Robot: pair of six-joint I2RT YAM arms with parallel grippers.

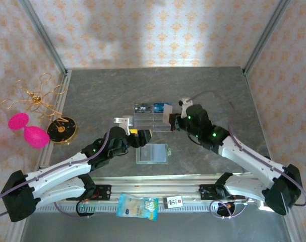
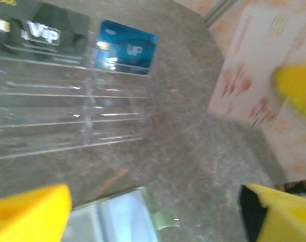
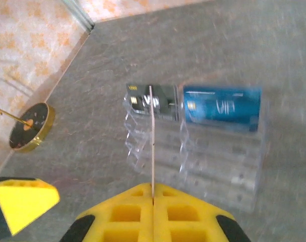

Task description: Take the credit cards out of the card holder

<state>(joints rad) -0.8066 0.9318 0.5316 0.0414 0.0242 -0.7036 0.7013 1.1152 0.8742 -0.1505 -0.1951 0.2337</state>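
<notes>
Extraction under way: right hand (image 3: 153,194) pinches one credit card (image 3: 152,136) over the acrylic rack (image 3: 213,161); left hand (image 1: 140,135) hangs spread by the open card holder (image 1: 153,154), contents unclear.

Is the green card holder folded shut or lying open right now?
Open: the card holder lies spread flat on the table, both halves side by side with the clear inner pockets facing up.

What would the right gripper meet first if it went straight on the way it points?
Likely the acrylic rack: the right gripper, shut on a thin card, points at its tiers near the dark card; depth unclear.
</notes>
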